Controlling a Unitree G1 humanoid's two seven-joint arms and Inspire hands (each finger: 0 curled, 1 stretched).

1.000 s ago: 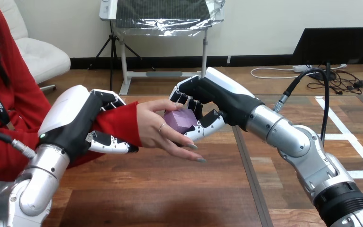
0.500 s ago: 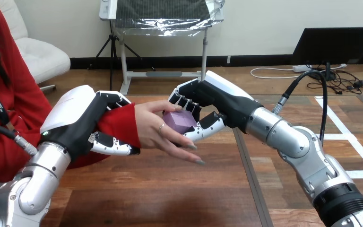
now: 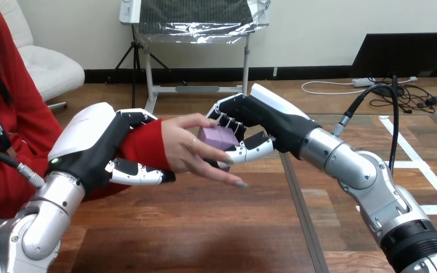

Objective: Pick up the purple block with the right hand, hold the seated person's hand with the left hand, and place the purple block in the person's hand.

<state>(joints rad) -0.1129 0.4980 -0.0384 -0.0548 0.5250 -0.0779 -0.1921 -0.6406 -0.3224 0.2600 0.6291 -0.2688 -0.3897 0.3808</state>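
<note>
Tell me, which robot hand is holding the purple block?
The right robot hand pinches the purple block; the left robot hand instead grips the person's wrist.

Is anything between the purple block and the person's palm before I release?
Nothing visible. The small purple block, pinched in the right hand, already lies against the person's open hand, with no object between them. The left hand is curled round the red-sleeved wrist.
</note>
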